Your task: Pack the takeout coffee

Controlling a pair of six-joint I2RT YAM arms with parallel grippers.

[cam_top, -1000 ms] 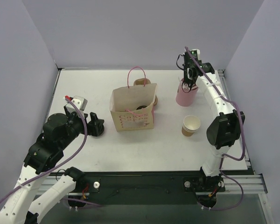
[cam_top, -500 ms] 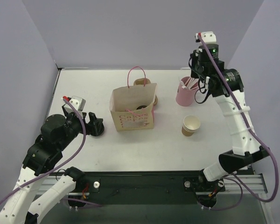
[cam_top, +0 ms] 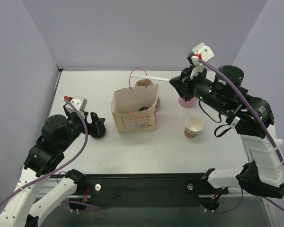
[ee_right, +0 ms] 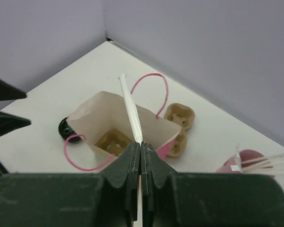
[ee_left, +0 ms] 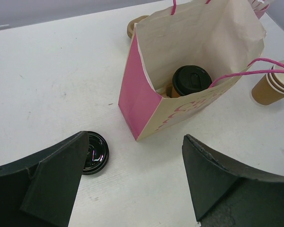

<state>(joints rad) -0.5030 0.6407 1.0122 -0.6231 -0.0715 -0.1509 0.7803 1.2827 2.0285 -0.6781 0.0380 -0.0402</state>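
A stack of kraft paper cups [cam_top: 194, 126] [ee_left: 273, 86] stands on the table right of the paper bag [cam_top: 135, 112] [ee_left: 199, 42] [ee_right: 106, 111]. Inside the bag sits a cup with a black lid [ee_left: 191, 80] beside a brown pulp piece [ee_right: 114, 141]. My right gripper [cam_top: 173, 82] [ee_right: 141, 144] is shut on a white stick [cam_top: 157, 76] [ee_right: 131, 109], held in the air just right of the bag's rim. The left gripper [cam_top: 92, 124] [ee_left: 135, 137] hovers high, left of the bag, open and holding nothing.
A pink cup [cam_top: 184, 100] [ee_right: 253, 161] with white sticks stands behind the right gripper. A pulp tray [cam_top: 144, 83] [ee_right: 180, 120] lies behind the bag. A loose black lid [ee_left: 93, 152] rests on the table below my left finger. Walls enclose the table.
The right arm has lifted away from the pink cup and swung left toward the bag, carrying the white stick. The left arm has hardly moved.
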